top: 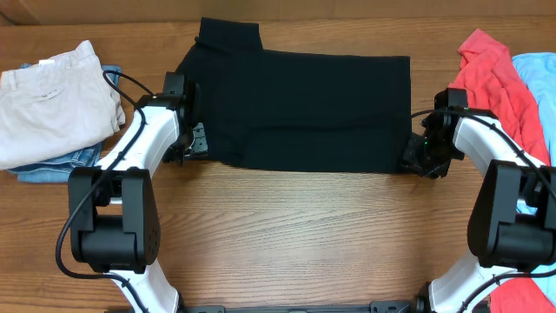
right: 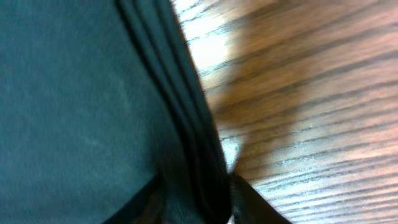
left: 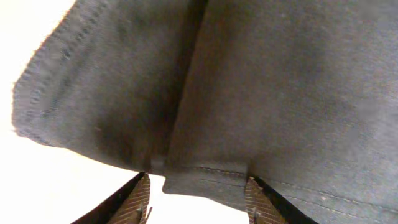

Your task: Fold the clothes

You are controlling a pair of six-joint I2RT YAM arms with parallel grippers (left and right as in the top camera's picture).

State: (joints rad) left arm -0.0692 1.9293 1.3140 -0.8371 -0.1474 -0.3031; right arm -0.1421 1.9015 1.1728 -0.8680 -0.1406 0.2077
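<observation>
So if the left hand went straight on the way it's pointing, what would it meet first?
The black garment. Its hemmed edge lies right between the fingers of the left hand, so contact would come almost at once, though depth is hard to judge.

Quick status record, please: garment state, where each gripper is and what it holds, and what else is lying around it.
garment: black garment, flat in the middle, partly folded, a sleeve sticking out far left
left gripper: open, hem at its fingertips, garment's near left edge
right gripper: appears shut on stacked layers at the near right corner
left side: beige trousers on blue denim
right side: coral-red garment, light blue garment
</observation>
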